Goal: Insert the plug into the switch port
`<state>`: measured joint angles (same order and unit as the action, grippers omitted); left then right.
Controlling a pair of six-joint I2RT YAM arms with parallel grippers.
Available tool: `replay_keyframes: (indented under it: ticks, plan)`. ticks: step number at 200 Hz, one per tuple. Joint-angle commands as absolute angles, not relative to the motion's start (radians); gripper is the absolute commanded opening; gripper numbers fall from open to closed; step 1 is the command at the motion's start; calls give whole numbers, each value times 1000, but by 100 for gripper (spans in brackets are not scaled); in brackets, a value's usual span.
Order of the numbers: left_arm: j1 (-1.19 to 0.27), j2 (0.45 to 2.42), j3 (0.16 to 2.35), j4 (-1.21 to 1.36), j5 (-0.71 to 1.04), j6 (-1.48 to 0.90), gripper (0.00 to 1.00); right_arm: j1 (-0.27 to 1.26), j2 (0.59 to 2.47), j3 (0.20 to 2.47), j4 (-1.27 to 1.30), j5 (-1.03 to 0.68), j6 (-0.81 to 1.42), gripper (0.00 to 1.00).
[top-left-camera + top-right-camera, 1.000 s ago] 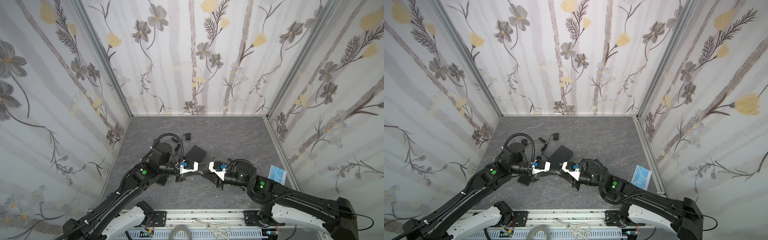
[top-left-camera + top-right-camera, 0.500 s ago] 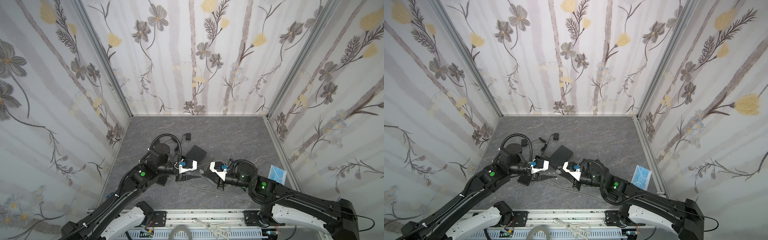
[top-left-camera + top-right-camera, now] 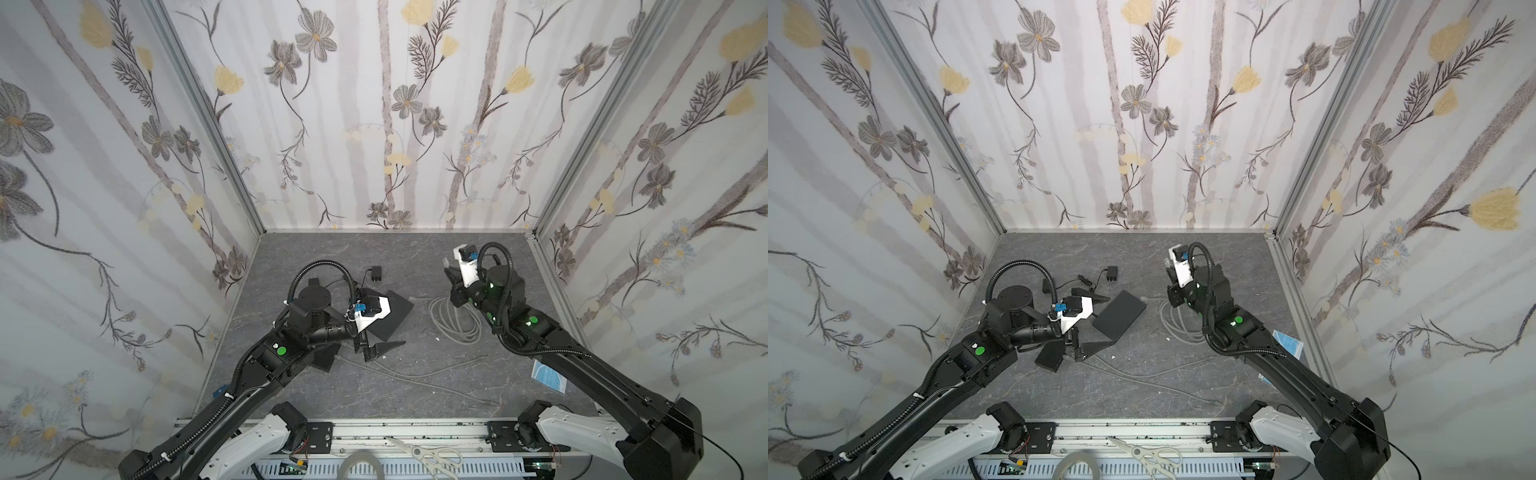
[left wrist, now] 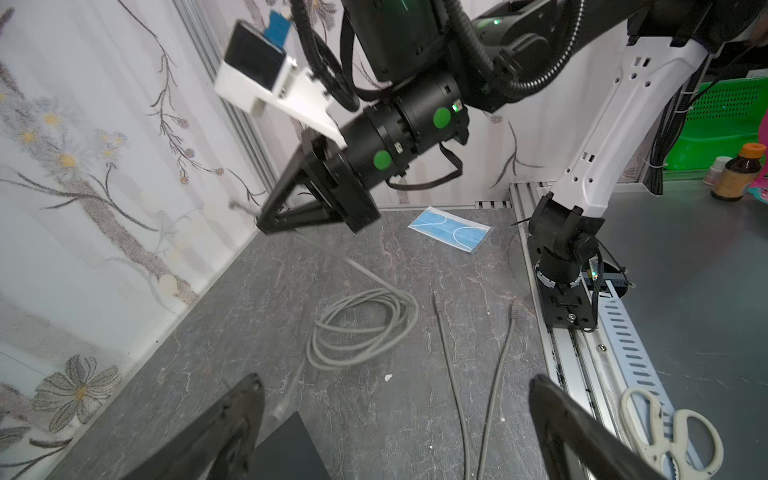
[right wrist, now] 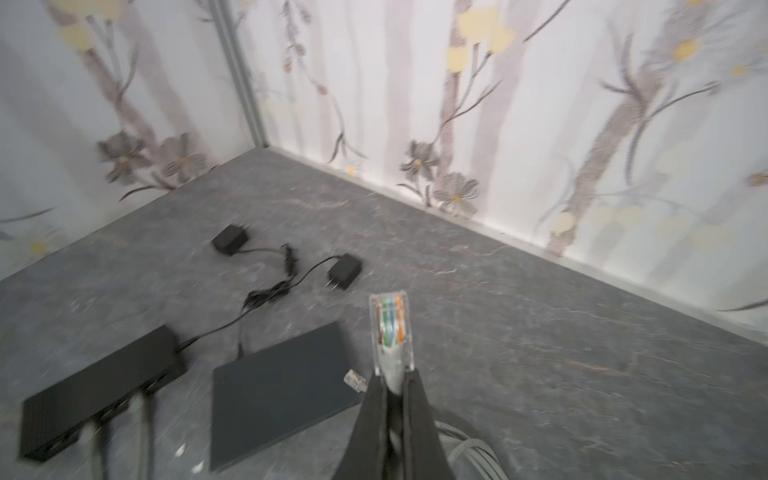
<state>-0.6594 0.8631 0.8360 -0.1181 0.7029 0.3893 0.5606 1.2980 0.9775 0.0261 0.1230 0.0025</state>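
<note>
switch point(image 3: 326, 358): left on the table point(image 3: 415, 253), in front of the flat box.
flat box point(image 3: 395, 311): mid-table, between switch and cable coil.
cable coil point(image 3: 455, 322): right of the flat box.
plug point(image 5: 390, 328): off the table in the right gripper point(image 5: 392, 380), behind the cable coil.
adapter point(image 3: 376, 272): behind the flat box.
mask point(image 3: 548, 376): front right corner of the table.
scissors point(image 3: 428, 455): on the front rail point(image 3: 415, 430).

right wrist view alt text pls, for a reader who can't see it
The right gripper, shut on a grey cable, holds its clear network plug above a grey floor. Beyond lie a flat dark slab, a black switch box with cables plugged in, and two small black adapters; the picture is blurred.
</note>
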Motion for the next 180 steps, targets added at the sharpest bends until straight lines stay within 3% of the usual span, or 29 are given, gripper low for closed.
replay_keyframes:
  ticks: [1,19,33,64,122,180]
  plan:
    - [-657,872,854,-100,681,340,100,475,1358,1132,25,392,-33,0]
    - [-658,877,855,-97,678,334,100,449,1396,1239,41,567,-109,0]
    - [-657,877,841,-69,699,328,100,454,1399,1251,93,598,-173,0]
    - [-656,873,815,-15,709,304,100,486,1474,1221,102,566,-243,0]
    - [-659,896,811,-18,694,305,100,595,1927,1310,-83,457,-161,0]
    - [-657,970,839,-55,534,267,100,630,1964,1250,-122,290,-160,0]
